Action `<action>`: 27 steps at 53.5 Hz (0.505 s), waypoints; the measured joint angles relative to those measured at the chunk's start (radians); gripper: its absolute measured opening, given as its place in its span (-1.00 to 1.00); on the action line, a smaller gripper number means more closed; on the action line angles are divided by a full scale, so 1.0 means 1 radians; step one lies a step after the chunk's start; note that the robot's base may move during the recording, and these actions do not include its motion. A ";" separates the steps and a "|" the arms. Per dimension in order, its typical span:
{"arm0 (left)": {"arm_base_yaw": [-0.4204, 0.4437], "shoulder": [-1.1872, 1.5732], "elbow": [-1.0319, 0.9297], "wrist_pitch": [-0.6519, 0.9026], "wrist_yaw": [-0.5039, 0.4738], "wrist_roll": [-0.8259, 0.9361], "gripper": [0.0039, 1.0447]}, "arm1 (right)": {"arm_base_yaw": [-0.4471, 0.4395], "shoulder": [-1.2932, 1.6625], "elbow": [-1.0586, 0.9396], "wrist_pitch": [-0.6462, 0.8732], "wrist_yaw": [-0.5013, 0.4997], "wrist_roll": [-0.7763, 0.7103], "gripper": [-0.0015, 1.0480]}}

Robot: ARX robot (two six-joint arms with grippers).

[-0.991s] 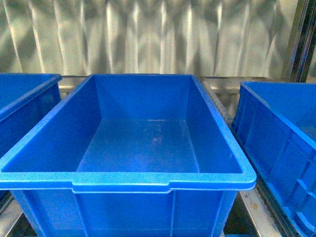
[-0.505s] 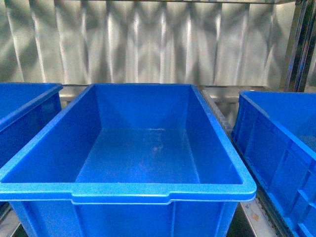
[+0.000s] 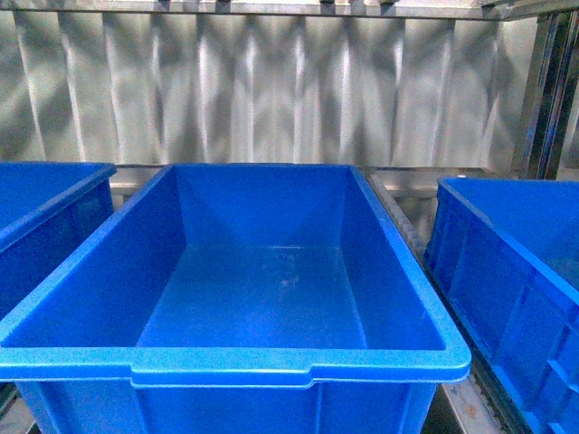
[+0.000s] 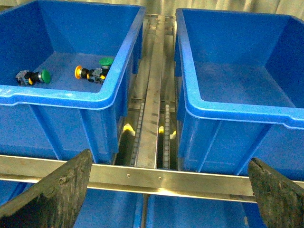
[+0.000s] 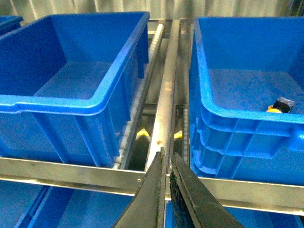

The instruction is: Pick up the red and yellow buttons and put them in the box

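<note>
The empty blue box [image 3: 262, 280] stands in the middle of the front view, where neither arm shows. In the left wrist view a yellow-capped button [image 4: 79, 72] lies in the neighbouring blue bin [image 4: 71, 97], between two green-capped ones [image 4: 45, 76] [image 4: 106, 61]. My left gripper [image 4: 168, 192] is open and holds nothing, hanging in front of the rack rail, well short of that bin. In the right wrist view a button with yellow on it [image 5: 281, 105] lies in the other side bin [image 5: 237, 114], partly hidden by its wall. My right gripper [image 5: 167, 164] is shut on nothing. No red button is in view.
A metal cross rail [image 4: 161, 178] runs in front of the bins, with roller tracks [image 5: 164, 99] in the gap between them. More blue bins sit on the level below. A corrugated metal wall [image 3: 271, 90] closes the back of the shelf.
The front view has shifted upward: the middle box sits lower in the picture and the shelf's top edge has come into sight. Nothing inside the box has changed.
</note>
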 joint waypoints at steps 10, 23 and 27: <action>0.000 0.000 0.000 0.000 0.000 0.000 0.85 | 0.000 0.000 0.000 0.000 0.000 0.000 -0.93; 0.000 0.000 0.000 0.000 0.000 0.000 0.85 | 0.000 0.000 0.000 0.000 0.000 0.000 -0.93; 0.000 0.000 0.000 0.000 0.000 0.000 0.85 | 0.000 0.000 0.000 0.000 0.000 -0.001 -0.74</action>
